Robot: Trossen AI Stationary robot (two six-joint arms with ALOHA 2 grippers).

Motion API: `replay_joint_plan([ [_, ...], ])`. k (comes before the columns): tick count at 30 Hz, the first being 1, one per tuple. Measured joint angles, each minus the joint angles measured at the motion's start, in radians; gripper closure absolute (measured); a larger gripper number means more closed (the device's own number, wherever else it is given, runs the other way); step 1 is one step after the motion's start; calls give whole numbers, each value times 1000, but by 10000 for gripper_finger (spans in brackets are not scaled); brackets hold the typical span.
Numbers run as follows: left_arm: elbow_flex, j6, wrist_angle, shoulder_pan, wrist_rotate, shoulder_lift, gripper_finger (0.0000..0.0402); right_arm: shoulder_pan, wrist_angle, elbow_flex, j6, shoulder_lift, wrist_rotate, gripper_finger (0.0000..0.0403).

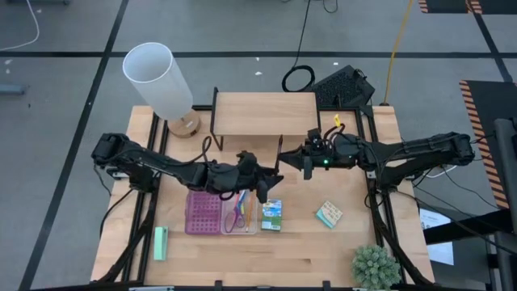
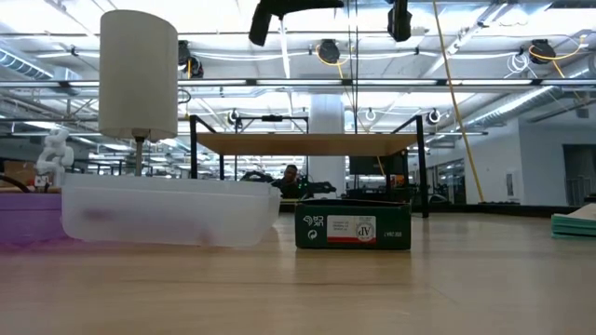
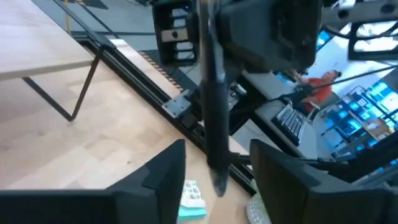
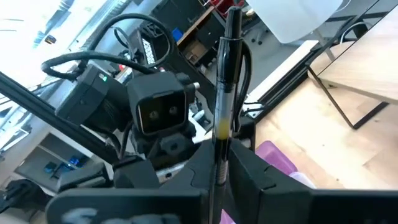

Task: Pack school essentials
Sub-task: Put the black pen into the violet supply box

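A black pen (image 4: 225, 81) with a clip is held slanted between the two arms, high above the middle of the table. My right gripper (image 4: 221, 171) (image 1: 297, 162) is shut on it. My left gripper (image 3: 217, 171) (image 1: 262, 184) faces it, open, its fingers either side of the pen's blurred lower end (image 3: 217, 177) without plainly touching it. Below lies the purple studded case (image 1: 203, 212), whose clear half (image 1: 240, 214) holds scissors and pencils. To the right of the case, a green-blue packet (image 1: 271, 215) and a teal-beige pad (image 1: 329, 214) lie flat on the table. My right gripper pinches the pen's shaft (image 4: 221, 146) between its two fingers, just below a yellowish band and away from the clip end (image 4: 235, 37). The fingers come level from the table's right side and lie across the pen. It slants up toward the far side above them, clear of the table; its lower end is hidden.
A low wooden shelf (image 1: 265, 113) stands at the far middle, with a white lamp (image 1: 161, 81) at its left. A mint-green block (image 1: 160, 242) lies near the front left and a small plant (image 1: 374, 265) at the front right corner.
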Motion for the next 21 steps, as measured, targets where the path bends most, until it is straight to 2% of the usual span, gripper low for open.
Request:
replay_joint_plan([
  [12, 0, -32, 16, 6, -17, -2, 367, 0, -8, 0, -3, 3, 2, 379],
  [16, 0, -38, 18, 5, -18, -2, 368, 0, -13, 0, 25, 3, 6, 362],
  [21, 0, -94, 2, 2, -17, -2, 358, 0, -70, 0, 33, -7, 4, 278],
])
